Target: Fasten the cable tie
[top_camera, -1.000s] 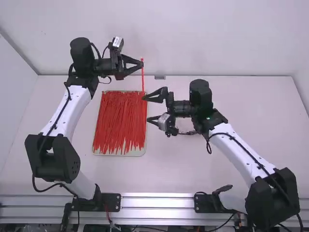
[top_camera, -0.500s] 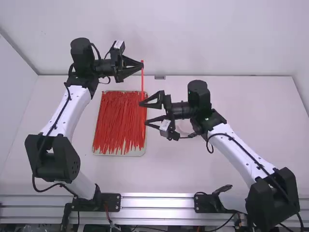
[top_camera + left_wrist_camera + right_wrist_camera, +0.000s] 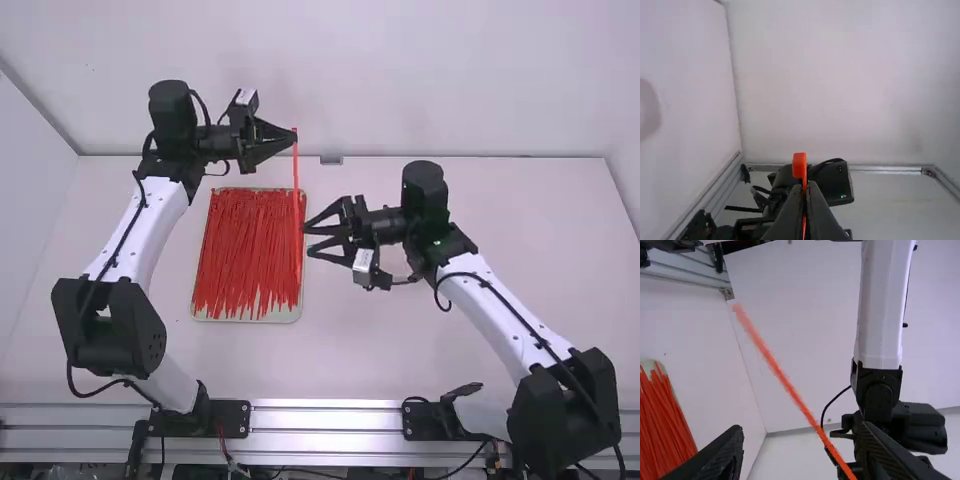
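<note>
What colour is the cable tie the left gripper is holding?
The cable tie is bright orange-red, clearest in the high view.

Your left claw (image 3: pixel 288 139) is clamped on 1 red cable tie (image 3: pixel 296 168), which points toward the arm bases, over the far right corner of the tray (image 3: pixel 248 318). The tray lies on the white counter (image 3: pixel 500 200) and carries a pile of red ties (image 3: pixel 250 250). Your right claw (image 3: pixel 311 238), its 2 fingers spread apart, sits just beside the pile's right edge, nearer the arm bases than your left claw.
</note>
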